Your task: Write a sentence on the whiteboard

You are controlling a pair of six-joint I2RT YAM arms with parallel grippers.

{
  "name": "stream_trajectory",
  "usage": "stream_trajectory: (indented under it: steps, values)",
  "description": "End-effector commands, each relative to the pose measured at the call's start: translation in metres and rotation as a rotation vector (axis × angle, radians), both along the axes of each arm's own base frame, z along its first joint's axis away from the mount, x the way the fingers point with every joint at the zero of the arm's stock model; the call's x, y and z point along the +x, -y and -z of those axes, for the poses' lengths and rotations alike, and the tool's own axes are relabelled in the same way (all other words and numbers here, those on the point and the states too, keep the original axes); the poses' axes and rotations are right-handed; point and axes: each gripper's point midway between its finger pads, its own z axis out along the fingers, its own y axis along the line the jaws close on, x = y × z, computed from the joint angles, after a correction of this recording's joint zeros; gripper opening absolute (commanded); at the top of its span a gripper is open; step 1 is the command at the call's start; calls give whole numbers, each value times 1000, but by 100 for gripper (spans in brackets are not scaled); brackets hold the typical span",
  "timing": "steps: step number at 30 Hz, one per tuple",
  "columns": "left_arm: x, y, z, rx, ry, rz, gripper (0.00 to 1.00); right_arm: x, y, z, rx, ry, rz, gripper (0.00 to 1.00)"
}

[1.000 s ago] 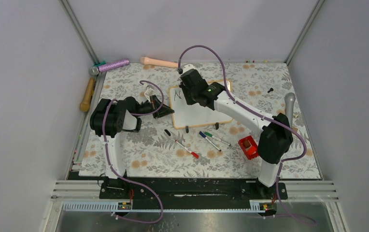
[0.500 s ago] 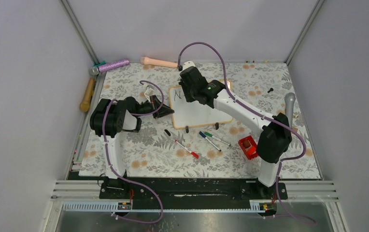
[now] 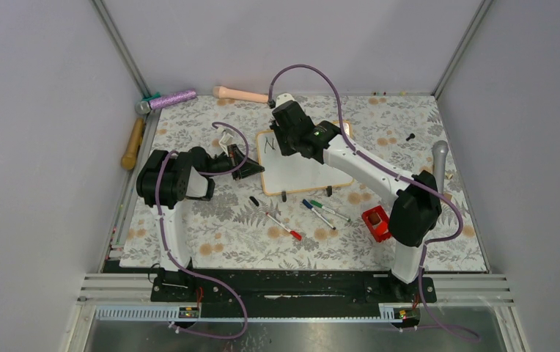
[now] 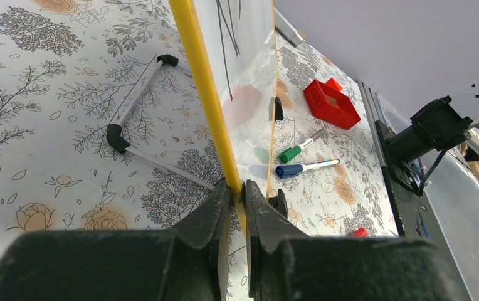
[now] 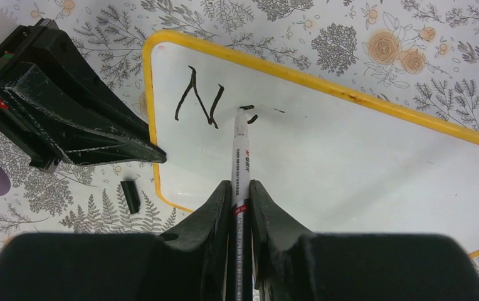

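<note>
We see the board [image 3: 303, 165] lying toward the far middle of the floral mat [image 3: 211, 235], nearer the back wall [image 3: 284, 44] than the arm bases, with its two black feet on the near side. Bare mat shows to the board's right, as far as a small black part [image 3: 410, 136] and a grey cylinder [image 3: 439, 155] by the right border. On the near side lie a black cap [image 3: 253, 200], a red pen [image 3: 284, 226], a blue pen [image 3: 318, 215], a green pen [image 3: 332, 212] and an open red box [image 3: 377, 222], all apart from the board. A pink handle [image 3: 240, 93], a purple roll [image 3: 171, 98] and a wooden handle [image 3: 132, 143] lie along the far and left borders.

The left gripper [image 4: 237, 188] comes in from the board's left side. Its fingers [image 4: 209, 216] are closed on the yellow frame, one on each face of that edge. The right gripper [image 5: 240, 188] hangs over the board with its fingers closed on a marker [image 5: 241, 150] that points toward the far edge. The marker's tip touches the white face just right of a black N, where a short stroke and a dash follow. That is all of the sentence [image 5: 199, 97] we can read. The N sits in the far-left corner, close to the left gripper's tip. Toward the right and near edges the white face is bare.
</note>
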Motion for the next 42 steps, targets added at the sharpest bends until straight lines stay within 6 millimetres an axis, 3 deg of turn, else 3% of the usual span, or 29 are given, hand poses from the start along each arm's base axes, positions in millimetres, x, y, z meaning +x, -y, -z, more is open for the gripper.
stream_trajectory:
  steps: [1,21,42]
  values:
    - [-18,6,4,23,73,92,0,2,-3,-5,22,-10,-13,0]
    - [-18,6,4,24,73,93,0,-8,10,11,-28,-44,-12,0]
    - [-18,6,4,24,74,93,0,0,30,3,-100,10,61,0]
